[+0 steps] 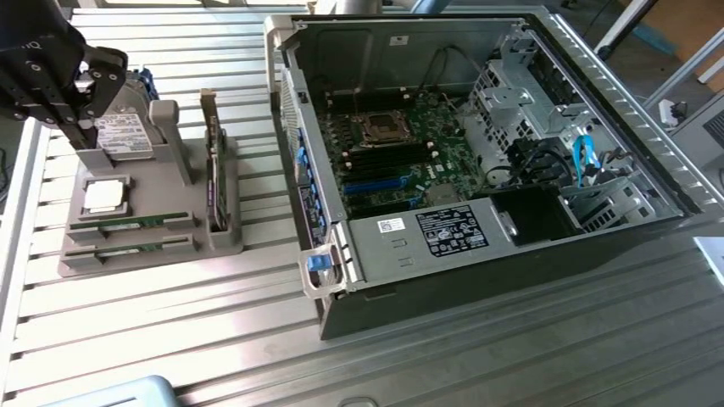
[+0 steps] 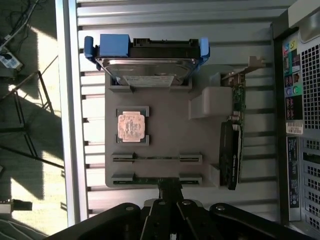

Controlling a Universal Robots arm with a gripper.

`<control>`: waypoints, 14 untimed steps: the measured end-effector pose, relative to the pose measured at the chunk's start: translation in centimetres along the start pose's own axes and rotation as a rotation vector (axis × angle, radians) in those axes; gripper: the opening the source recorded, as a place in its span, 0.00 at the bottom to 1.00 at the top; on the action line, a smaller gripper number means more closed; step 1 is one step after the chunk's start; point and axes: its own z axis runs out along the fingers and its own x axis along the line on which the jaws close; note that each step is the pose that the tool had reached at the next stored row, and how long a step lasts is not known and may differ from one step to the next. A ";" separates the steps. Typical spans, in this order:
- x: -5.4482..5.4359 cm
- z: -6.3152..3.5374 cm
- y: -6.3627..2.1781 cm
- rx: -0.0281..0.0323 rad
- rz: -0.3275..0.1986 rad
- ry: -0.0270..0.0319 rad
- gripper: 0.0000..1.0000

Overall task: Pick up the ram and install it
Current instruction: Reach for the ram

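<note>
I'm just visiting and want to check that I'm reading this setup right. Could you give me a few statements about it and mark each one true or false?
1. Both ram sticks lie in the grey holder. True.
2. The gripper is carrying a ram stick. False: it is shut with nothing in it, above the holder.
3. The computer case is closed up. False: its side is open and the motherboard is in plain sight.
4. A hard drive sits in the same holder. True.
5. The expansion card lies flat on the table. False: it stands upright on its edge in the holder.
</note>
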 end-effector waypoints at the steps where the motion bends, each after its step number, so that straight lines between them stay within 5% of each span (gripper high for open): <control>1: 0.0 0.00 -0.03 0.0000 0.000 0.0000 0.11; 14: 0.0 0.00 -0.13 0.0000 0.000 0.0000 0.11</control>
